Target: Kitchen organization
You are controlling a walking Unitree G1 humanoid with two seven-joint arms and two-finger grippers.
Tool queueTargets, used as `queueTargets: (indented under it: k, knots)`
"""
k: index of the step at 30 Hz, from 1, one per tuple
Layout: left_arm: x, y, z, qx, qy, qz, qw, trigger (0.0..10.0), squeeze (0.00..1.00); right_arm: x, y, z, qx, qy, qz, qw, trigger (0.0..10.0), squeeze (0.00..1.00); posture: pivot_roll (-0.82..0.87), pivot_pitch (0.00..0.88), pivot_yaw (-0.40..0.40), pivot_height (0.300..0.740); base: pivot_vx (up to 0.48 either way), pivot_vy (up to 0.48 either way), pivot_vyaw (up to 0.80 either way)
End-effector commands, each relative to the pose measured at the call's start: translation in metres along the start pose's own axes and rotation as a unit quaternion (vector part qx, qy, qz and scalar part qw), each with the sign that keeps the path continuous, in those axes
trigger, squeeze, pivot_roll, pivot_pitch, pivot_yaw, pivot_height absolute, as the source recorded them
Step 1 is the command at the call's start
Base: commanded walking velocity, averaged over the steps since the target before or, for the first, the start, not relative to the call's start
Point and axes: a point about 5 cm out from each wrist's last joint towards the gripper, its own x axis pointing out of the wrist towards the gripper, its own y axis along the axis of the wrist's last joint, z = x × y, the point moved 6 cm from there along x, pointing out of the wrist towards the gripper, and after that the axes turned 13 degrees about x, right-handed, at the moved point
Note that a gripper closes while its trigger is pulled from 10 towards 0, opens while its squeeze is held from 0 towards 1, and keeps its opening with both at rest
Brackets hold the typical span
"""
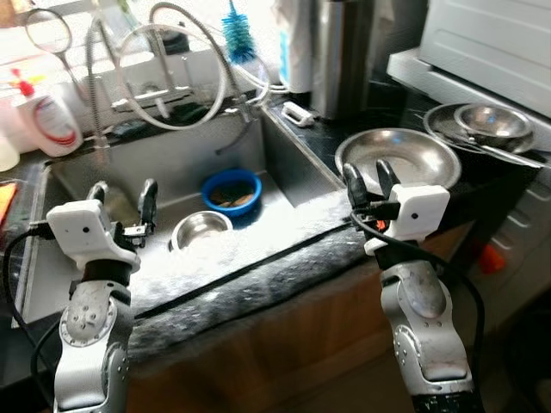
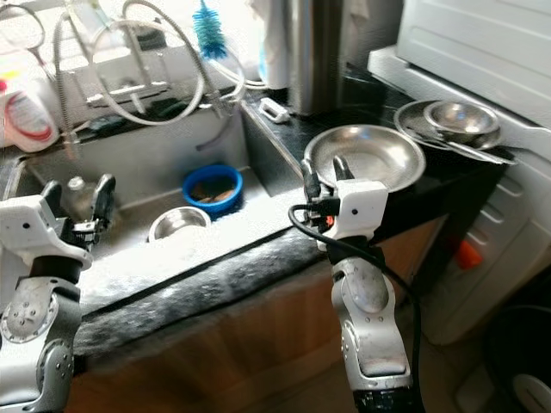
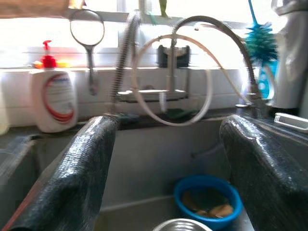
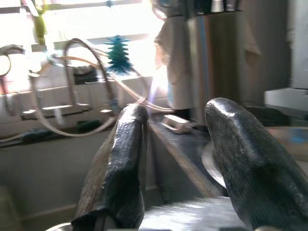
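Kitchen counter of dark speckled stone (image 1: pixel 258 284) runs in front of the robot, with a steel sink (image 1: pixel 284 176) sunk into it under a bright window.

Inside the sink basin, a blue bowl (image 1: pixel 231 191) holding some brownish scraps sits toward the back. Just beside it, nearer the robot, rests a small steel bowl (image 1: pixel 200 230). On the counter to the right of the sink lies a wide, shallow steel pan (image 1: pixel 405 157). Farther right, on the same counter, a second steel dish (image 1: pixel 489 122) sits stacked on a plate with a utensil across it.

The left gripper (image 1: pixel 122 205) is raised over the left part of the sink, fingers spread wide apart, holding nothing. The right gripper (image 1: pixel 370 185) is raised over the counter edge, just in front of the wide pan, fingers parted and empty.

Behind the sink, a faucet with looping hoses (image 1: pixel 172 82) stands at the wall. A white soap bottle with a red pump (image 1: pixel 50 120) stands to its left, and a blue bottle brush (image 1: pixel 238 34) rises to its right. A tall steel canister (image 1: pixel 340 56) stands behind the pan.
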Motion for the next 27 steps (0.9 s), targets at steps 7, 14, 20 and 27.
queueTargets:
  k: [7,14,20,27]
  knots:
    - [0.003,0.008,-0.001,0.002,0.001,0.015,1.000,10.0,0.00,0.003,0.000,-0.005,0.006,0.009,-0.002,1.000,10.0,0.00,-0.13,0.000,0.116,0.740,0.000,0.000,-0.42]
    - [0.005,0.012,0.002,0.000,-0.005,0.022,1.000,10.0,0.00,0.004,0.001,-0.008,0.005,0.014,0.005,1.000,10.0,0.00,-0.13,0.000,0.115,0.740,0.000,0.000,-0.21]
    - [0.003,0.009,0.010,-0.008,-0.020,0.018,1.000,10.0,0.00,0.005,0.001,-0.009,0.005,0.014,0.006,1.000,10.0,0.00,-0.13,0.000,0.116,0.740,0.000,0.000,0.00]
    - [-0.014,-0.010,0.025,0.004,-0.051,-0.018,0.999,10.0,0.00,-0.001,-0.001,0.005,-0.006,-0.005,0.000,1.000,10.0,0.00,-0.14,0.000,0.119,0.740,0.000,0.000,0.00]
